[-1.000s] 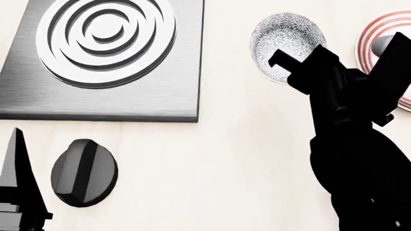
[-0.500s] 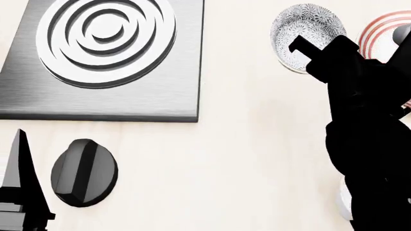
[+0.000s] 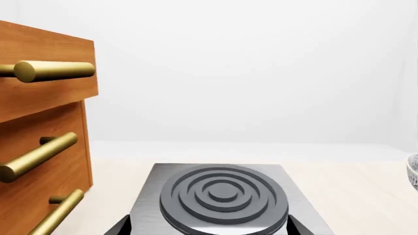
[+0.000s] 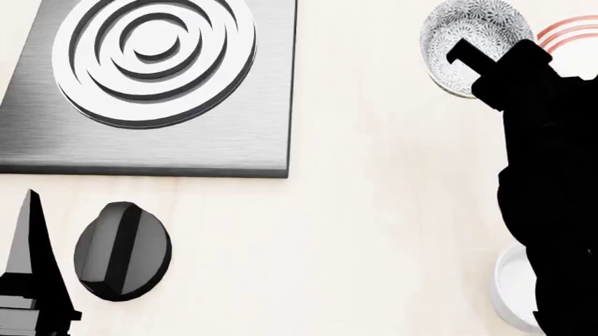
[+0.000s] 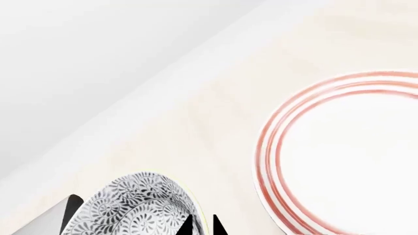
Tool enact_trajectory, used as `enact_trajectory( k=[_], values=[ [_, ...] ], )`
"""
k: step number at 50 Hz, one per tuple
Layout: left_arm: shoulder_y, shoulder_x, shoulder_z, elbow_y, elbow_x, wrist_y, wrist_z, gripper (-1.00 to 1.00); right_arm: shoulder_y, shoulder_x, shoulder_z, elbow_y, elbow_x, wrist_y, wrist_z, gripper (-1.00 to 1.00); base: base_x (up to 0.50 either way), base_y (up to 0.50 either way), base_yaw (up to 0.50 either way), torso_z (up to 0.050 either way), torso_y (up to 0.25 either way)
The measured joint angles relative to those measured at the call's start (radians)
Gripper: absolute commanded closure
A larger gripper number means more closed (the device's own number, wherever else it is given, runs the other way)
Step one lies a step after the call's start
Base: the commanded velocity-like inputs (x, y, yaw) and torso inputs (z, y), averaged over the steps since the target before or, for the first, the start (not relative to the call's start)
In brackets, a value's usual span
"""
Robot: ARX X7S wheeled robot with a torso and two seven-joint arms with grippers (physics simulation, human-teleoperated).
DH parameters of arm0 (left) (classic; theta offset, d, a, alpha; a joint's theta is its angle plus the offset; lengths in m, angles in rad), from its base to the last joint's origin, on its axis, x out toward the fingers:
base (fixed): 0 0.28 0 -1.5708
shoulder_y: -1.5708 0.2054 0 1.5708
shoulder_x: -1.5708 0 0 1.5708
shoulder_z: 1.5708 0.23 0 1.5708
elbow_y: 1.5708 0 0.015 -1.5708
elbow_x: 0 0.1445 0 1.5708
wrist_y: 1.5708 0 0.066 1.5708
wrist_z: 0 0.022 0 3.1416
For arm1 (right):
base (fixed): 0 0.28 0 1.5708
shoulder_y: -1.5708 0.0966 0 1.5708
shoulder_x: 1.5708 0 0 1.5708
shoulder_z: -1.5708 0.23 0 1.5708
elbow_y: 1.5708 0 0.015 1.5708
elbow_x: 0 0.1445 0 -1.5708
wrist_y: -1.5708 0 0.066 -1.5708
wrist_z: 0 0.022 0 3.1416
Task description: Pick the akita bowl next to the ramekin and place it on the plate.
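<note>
- Grey-and-white akita bowl (image 4: 475,40) sits at the far right of the counter (image 4: 374,210) in head view, right at the tip of the right claw (image 4: 467,59).
- One black finger (image 4: 460,56) lies over the bowl's near rim; bowl looks pinched by the claw & tilted in right wrist view (image 5: 140,208), but can't tell for sure if it's gripped.
- Plate (image 5: 346,156) w/ red rings lies just beside the bowl, a small gap between.
- White ramekin (image 4: 514,287) is near the robot, partly behind the right arm, well apart from the bowl.
- Left claw (image 4: 28,280) is low at the left, near the black knob (image 4: 122,250); can't tell if it's wide or narrow.
- Stove burner (image 4: 154,59) is to the bowl's left.
</note>
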Motion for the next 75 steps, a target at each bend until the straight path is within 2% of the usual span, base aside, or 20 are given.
enact_trajectory(
  k=[75],
  values=[
    [-0.013, -0.005, 0.0, -0.041, -0.005, 0.021, -0.007, -1.0, 0.182, 0.108, 0.023, 0.393, -0.087, -0.118, -0.064, 1.0, 0.0, 0.0, 0.0, 0.0, 0.001]
  ],
)
